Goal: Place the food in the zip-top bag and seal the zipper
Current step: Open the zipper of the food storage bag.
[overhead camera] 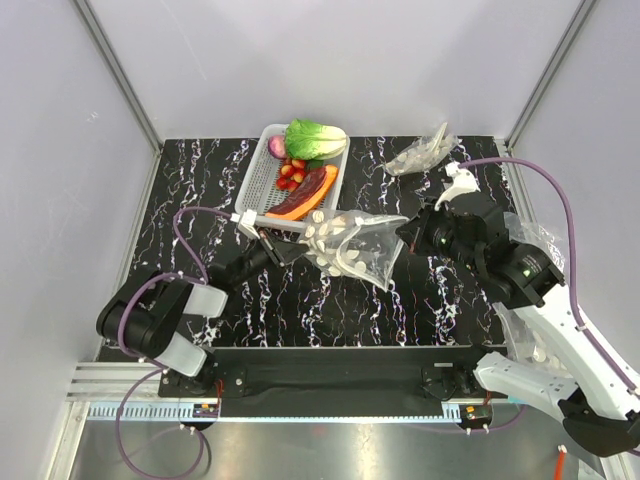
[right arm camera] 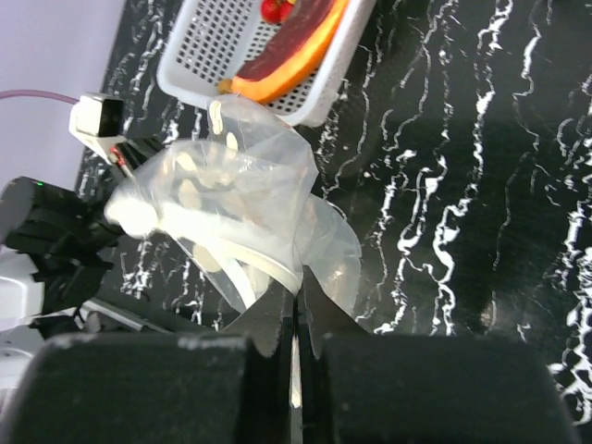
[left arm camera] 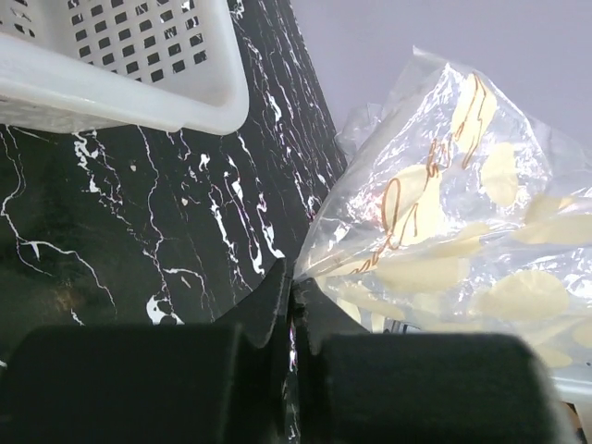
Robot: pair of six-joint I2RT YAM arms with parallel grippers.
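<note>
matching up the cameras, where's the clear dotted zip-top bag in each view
Top external: zip-top bag near the middle of the picture.
Left wrist: bag fills the right half, rising from the bottom centre.
Right wrist: bag left of centre.
Shared landmark: white lattice basket, close to the bag in all three.

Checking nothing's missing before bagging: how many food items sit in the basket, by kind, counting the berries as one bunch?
Lettuce head: 1
Pink-purple bulb: 1
Red berry bunch: 1
Dark-red long piece: 1
Total: 4
</note>
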